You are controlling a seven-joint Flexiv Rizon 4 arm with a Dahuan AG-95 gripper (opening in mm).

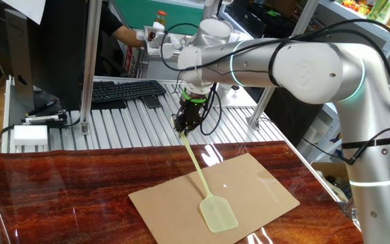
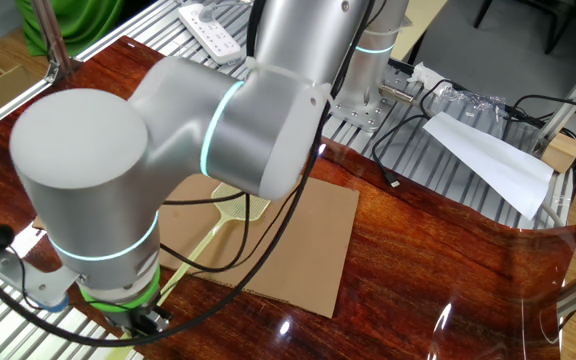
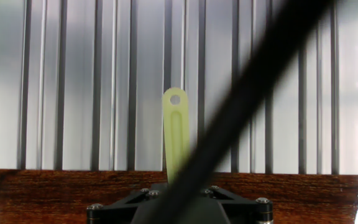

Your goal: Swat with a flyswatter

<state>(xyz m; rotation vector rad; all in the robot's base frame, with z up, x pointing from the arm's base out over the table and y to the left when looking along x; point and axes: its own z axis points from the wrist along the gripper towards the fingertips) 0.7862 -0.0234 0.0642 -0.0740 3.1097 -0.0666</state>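
Note:
The pale yellow-green flyswatter slants down from my gripper. Its mesh head lies flat on the tan cardboard sheet. The gripper is shut on the handle near its upper end, over the table's back edge. In the hand view the handle's end with its hanging hole sticks up past the gripper body, and a blurred black cable crosses in front. In the other fixed view the arm hides part of the swatter; part of the handle and head shows on the cardboard.
A dark red wood tabletop meets a ribbed metal surface behind it. A keyboard, a white box and metal posts stand at the back. Cables, a white paper sheet and a plastic bag lie at the far side.

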